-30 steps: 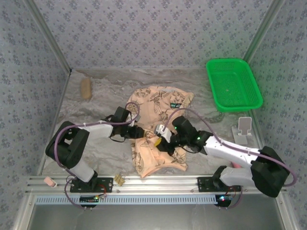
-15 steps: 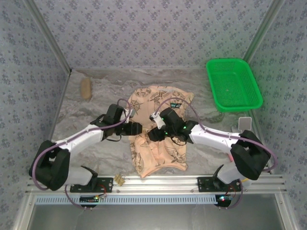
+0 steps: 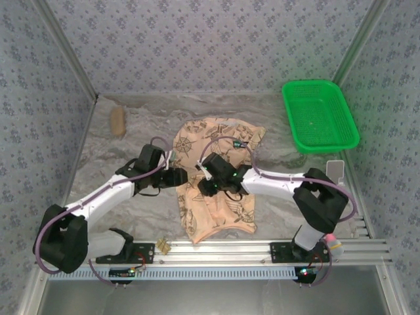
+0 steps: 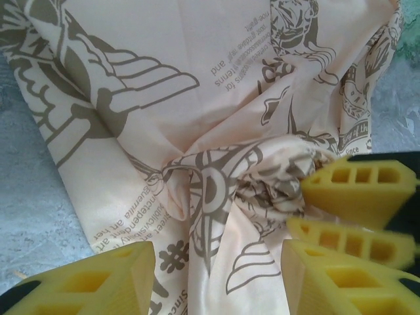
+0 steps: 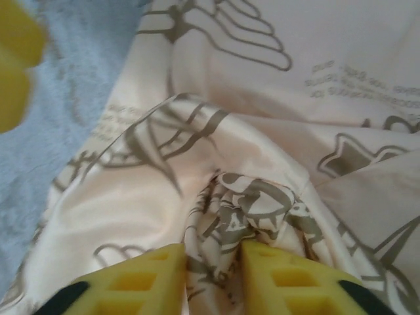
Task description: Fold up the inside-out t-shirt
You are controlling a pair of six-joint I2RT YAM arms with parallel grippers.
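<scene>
A: Shirt?
B: Soft tan map-print t-shirt [image 3: 220, 210], crumpled, mid-table [image 3: 125, 210].
A: Claws?
B: Right gripper [image 5: 213, 269] pinching a bunched fold. Left gripper [image 4: 216, 275] just left, ribbed yellow fingers [image 4: 98, 282] spread over cloth.

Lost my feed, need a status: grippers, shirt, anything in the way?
Left gripper open over shirt. Right gripper pinching a bunched fold. Shirt crumpled, unfolded. Basket far right, apart.

Your peach-cream t-shirt [image 3: 216, 213], printed in olive-brown.
You see compass, wing and lettering prints; the surface [image 3: 111, 157] is marbled grey, the basket [image 3: 320, 118] bright green, the walls [image 3: 210, 46] blue-grey floral.
</scene>
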